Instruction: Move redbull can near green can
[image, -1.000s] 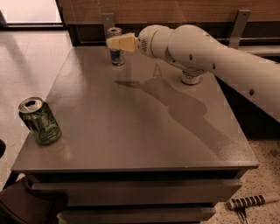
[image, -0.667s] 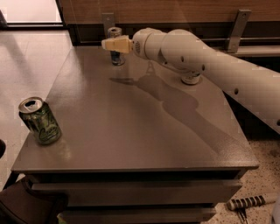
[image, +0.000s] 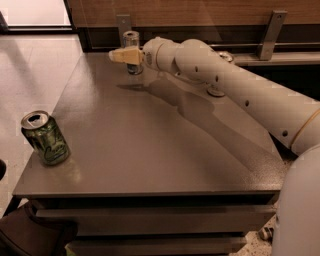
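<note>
The redbull can (image: 131, 41) stands upright at the far edge of the grey table (image: 150, 150), slim and silver with a blue lower band. My gripper (image: 119, 55) is at the height of the can's middle, reaching in from the right. Its pale tip crosses in front of the can and sticks out just past its left side. The green can (image: 46, 139), dark green and shiny with an open silver top, stands near the table's front left corner, far from the redbull can and the gripper.
My white arm (image: 235, 90) stretches over the table's right half from the lower right. A small round pale object (image: 217, 91) is partly hidden behind the arm at the back right. A wooden wall with metal brackets runs behind the table; tiled floor lies to the left.
The gripper has moved left, across the front of the redbull can, further past its left side. The redbull can and the green can have not moved.
</note>
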